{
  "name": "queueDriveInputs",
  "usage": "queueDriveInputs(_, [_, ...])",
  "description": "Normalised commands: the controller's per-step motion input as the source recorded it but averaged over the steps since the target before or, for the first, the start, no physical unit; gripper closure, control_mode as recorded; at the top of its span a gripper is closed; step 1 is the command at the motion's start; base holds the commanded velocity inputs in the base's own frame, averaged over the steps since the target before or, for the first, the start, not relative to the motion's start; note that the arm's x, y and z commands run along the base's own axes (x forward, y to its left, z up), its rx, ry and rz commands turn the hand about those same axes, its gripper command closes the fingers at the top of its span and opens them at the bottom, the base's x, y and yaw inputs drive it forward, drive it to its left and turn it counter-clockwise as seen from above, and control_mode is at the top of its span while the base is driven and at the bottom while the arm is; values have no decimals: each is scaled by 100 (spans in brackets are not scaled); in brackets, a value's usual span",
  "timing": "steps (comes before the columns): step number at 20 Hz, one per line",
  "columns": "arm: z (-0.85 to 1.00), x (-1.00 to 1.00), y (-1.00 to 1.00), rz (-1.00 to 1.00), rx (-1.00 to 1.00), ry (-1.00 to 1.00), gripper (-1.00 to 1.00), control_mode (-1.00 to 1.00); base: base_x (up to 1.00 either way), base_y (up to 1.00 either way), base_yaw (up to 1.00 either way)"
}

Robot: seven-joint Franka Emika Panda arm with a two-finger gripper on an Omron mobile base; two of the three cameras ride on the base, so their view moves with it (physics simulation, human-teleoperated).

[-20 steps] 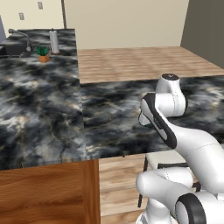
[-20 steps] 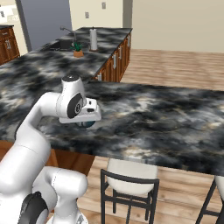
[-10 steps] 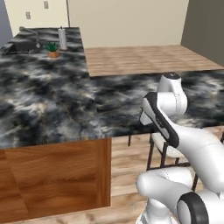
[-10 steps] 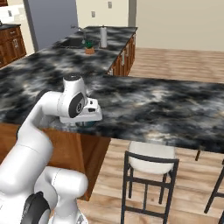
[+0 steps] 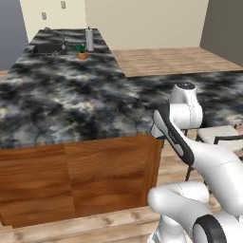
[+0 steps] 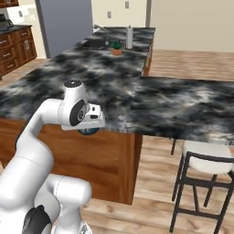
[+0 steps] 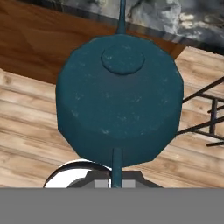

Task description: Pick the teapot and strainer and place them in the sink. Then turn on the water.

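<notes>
The teal-blue teapot (image 7: 120, 100) hangs close under the hand, with the wood floor and the counter's edge behind it. My gripper (image 6: 89, 128) is shut on the teapot (image 6: 88, 132), holding it just off the near edge of the marble counter (image 6: 114, 87). From the left, a sliver of teal teapot (image 5: 159, 137) shows beneath the gripper (image 5: 156, 133). The black sink (image 5: 50, 48) with its faucet (image 5: 47, 31) lies far off at the counter's back end; the sink (image 6: 93, 43) also shows from the right. The strainer and the water are out of view.
A small potted plant (image 5: 81, 50) and a tall grey canister (image 5: 89, 40) stand beside the sink. The counter's wooden front (image 5: 80, 175) faces me. A stool (image 6: 205, 161) stands to the right on the plank floor. A grey fridge (image 6: 64, 25) rises at the far left.
Both base views have shifted as the base drove: the counter's wooden front has come into view and the sink end has swung toward the centre. The arm's pose is unchanged, still holding the teapot.
</notes>
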Motion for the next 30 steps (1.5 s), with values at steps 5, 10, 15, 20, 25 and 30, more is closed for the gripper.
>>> queueDriveInputs(5, [0, 0, 0, 0, 0, 0, 100, 100, -6, 100, -8])
queueDriveInputs(10, [0, 0, 0, 0, 0, 0, 100, 100, 0, 100, -3])
queueDriveInputs(15, [0, 0, 0, 0, 0, 0, 100, 100, 0, 100, -2])
queueDriveInputs(20, [0, 0, 0, 0, 0, 0, 100, 100, 0, 100, -6])
queueDriveInputs(25, [0, 0, 0, 0, 0, 0, 100, 100, 0, 100, -9])
queueDriveInputs(30, [0, 0, 0, 0, 0, 0, 100, 100, 0, 100, -11])
